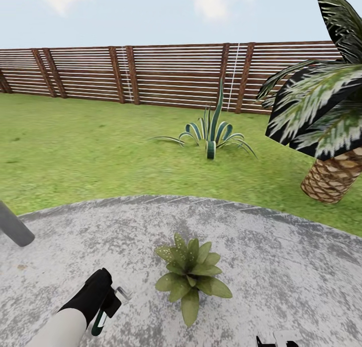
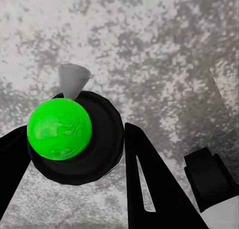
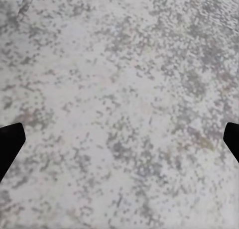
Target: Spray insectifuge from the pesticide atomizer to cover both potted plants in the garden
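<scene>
Atomizer sits in the left gripper, low at the head view's left, its green body hanging below the black fingers and its pale trigger head poking out toward the potted plant. The plant stands just beside the gripper on the mottled grey paving, apart from it, its broad leaves spreading flat.

Around the paved circle lies green lawn, closed off by a brown slatted fence under a pale sky. A striped agave grows on the grass near the fence, a palm leans in at the right, and a grey post cuts the left edge.

From the left wrist, the bottle appears end-on: a bright green round set in a black ring, with the grey nozzle beyond it, and the black fingers clamped on either side over speckled paving.

The right wrist view shows bare paving with the right gripper spread wide, one dark fingertip at each edge, nothing between them. Its tips just show at the head view's bottom edge.
</scene>
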Controlling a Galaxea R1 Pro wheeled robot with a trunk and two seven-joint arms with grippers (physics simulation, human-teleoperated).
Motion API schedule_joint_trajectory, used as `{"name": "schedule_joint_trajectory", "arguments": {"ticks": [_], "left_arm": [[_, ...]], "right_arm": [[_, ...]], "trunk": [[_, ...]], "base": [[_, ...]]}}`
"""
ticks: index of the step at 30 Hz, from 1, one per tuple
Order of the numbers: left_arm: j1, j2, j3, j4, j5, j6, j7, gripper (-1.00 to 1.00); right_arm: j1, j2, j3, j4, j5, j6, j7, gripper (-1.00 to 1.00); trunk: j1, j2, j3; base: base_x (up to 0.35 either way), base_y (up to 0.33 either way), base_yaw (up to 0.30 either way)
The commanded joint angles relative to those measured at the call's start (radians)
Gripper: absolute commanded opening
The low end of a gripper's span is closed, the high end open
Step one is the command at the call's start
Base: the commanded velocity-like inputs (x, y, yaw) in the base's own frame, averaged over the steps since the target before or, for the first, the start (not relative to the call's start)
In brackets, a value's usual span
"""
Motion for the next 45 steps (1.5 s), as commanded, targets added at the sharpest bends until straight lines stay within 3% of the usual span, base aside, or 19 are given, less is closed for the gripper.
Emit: {"name": "schedule_joint_trajectory", "arguments": {"ticks": [1, 11, 22, 24, 26, 28, 31, 37, 40, 43, 45], "left_arm": [[0.000, -0.001, 0.004, -0.002, -0.007, 0.002, -0.008, -1.00], [0.002, -0.001, 0.004, -0.001, -0.007, 0.002, -0.007, -1.00], [-0.003, -0.003, 0.004, -0.008, -0.003, 0.001, -0.016, -1.00], [-0.009, -0.011, -0.023, -0.009, -0.003, 0.003, -0.021, -1.00], [-0.014, -0.022, -0.129, -0.008, -0.001, 0.007, -0.052, -1.00], [-0.010, -0.021, -0.189, -0.005, -0.001, 0.005, -0.088, -1.00], [-0.002, -0.012, -0.207, -0.001, 0.003, 0.002, -0.103, -1.00], [0.015, 0.038, -0.205, 0.000, 0.014, -0.004, -0.101, -1.00], [0.018, 0.025, -0.206, -0.008, 0.013, -0.011, -0.105, -1.00], [0.010, -0.025, -0.211, -0.018, 0.012, -0.010, -0.107, -1.00], [0.008, -0.045, -0.212, -0.016, 0.010, -0.012, -0.107, -1.00]], "right_arm": [[0.000, 0.000, 0.009, 0.000, -0.008, -0.003, -0.003, 1.00], [0.000, 0.000, 0.009, 0.000, -0.008, -0.003, -0.004, 1.00], [0.000, 0.000, 0.009, 0.000, -0.008, -0.003, -0.005, 1.00], [0.000, 0.000, 0.009, 0.000, -0.008, -0.003, -0.004, 1.00], [0.000, 0.000, 0.009, 0.000, -0.007, -0.003, -0.003, 1.00], [0.000, 0.000, 0.009, 0.000, -0.007, -0.003, -0.003, 1.00], [0.000, 0.000, 0.009, 0.000, -0.007, -0.003, -0.003, 1.00], [0.000, 0.000, 0.009, 0.000, -0.007, -0.003, -0.003, 1.00], [0.000, 0.000, 0.009, 0.000, -0.007, -0.003, -0.004, 1.00], [0.000, 0.000, 0.009, 0.000, -0.008, -0.003, -0.004, 1.00], [0.000, 0.000, 0.009, 0.000, -0.008, -0.003, -0.005, 1.00]], "trunk": [[0.000, 0.000, -0.001], [0.000, 0.000, -0.001], [0.000, 0.000, -0.001], [0.000, 0.000, -0.001], [0.000, 0.000, -0.001], [0.000, 0.000, -0.001], [0.000, 0.000, -0.001], [0.000, 0.000, -0.001], [0.000, 0.000, -0.001], [0.000, 0.000, -0.001], [0.000, 0.000, -0.001]], "base": [[0.000, 0.000, 0.000], [0.047, -0.148, 0.006], [0.051, -0.097, 0.172], [0.001, -0.002, 0.014], [0.000, 0.000, 0.003], [0.000, 0.000, 0.001], [0.000, 0.000, 0.000], [0.000, 0.000, 0.000], [0.000, 0.000, 0.000], [0.000, 0.000, 0.000], [0.000, 0.000, 0.000]]}}
